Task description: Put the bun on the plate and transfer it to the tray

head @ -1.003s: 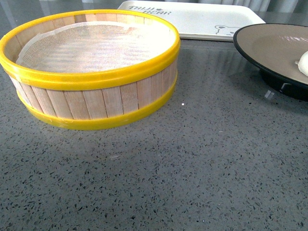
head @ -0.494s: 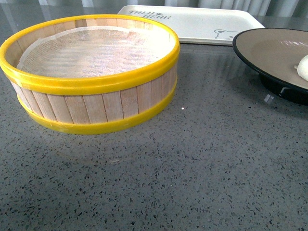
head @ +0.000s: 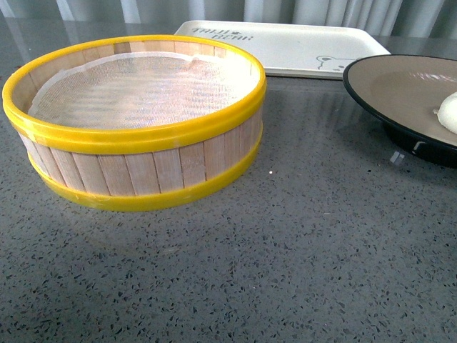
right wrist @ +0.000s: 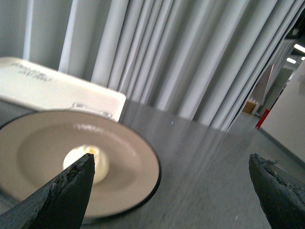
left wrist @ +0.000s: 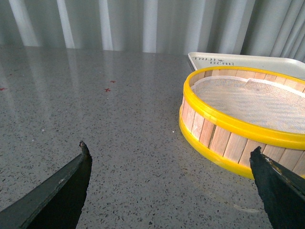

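Observation:
The white bun (head: 449,112) lies in the black-rimmed plate (head: 389,75) at the right edge of the front view; the right wrist view shows the bun (right wrist: 90,163) with its yellow dot in the middle of the plate (right wrist: 138,157). The cream tray (head: 285,39) with a bear drawing lies flat behind the plate, and its corner (right wrist: 43,88) shows beyond the plate. My right gripper (right wrist: 172,164) is open above the table, its left finger partly in front of the bun, holding nothing. My left gripper (left wrist: 169,152) is open over bare table, near the steamer basket. Neither arm shows in the front view.
A yellow-rimmed wooden steamer basket (head: 143,114) with a white cloth liner stands at the left of the table, with nothing in it, and shows as the basket (left wrist: 238,119) in the left wrist view. Grey speckled tabletop (head: 271,257) lies in front. Pale curtains hang behind.
The front view has shifted a little: basket, tray and plate sit slightly lower in the picture. The bun stays in the plate.

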`<action>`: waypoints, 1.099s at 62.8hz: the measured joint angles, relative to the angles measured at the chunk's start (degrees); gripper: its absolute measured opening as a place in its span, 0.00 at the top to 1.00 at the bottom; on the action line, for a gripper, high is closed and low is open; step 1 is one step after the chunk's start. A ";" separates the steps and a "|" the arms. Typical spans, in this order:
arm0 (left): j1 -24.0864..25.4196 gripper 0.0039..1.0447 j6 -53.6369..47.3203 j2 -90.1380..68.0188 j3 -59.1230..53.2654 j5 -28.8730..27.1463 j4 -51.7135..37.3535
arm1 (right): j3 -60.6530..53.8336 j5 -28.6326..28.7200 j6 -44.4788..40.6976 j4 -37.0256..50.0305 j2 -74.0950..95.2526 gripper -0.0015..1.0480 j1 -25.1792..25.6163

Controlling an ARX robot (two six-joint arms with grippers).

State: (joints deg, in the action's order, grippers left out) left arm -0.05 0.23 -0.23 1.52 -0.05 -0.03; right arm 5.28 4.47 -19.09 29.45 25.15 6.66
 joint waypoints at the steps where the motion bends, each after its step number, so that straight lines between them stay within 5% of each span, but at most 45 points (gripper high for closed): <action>1: 0.00 0.06 0.00 0.00 0.00 0.00 0.00 | 0.46 0.48 0.11 1.33 1.36 0.08 0.55; 9: 0.00 0.06 0.00 0.00 0.00 0.02 0.00 | 8.52 5.55 6.88 11.39 19.15 0.08 8.28; 30: 0.00 0.06 0.00 0.00 0.00 0.02 0.00 | 29.79 20.44 48.70 -6.25 47.36 0.08 19.98; 42: 0.00 0.06 0.00 0.00 0.00 0.02 0.00 | 34.62 23.71 68.74 -12.39 54.90 0.08 19.93; 69: 0.00 0.06 0.00 0.00 0.00 0.02 0.00 | 33.27 26.71 80.85 -13.03 57.33 0.08 13.31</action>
State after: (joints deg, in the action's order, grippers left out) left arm -0.05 0.23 -0.23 1.52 -0.03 -0.03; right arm 38.54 31.18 61.76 16.43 82.48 19.97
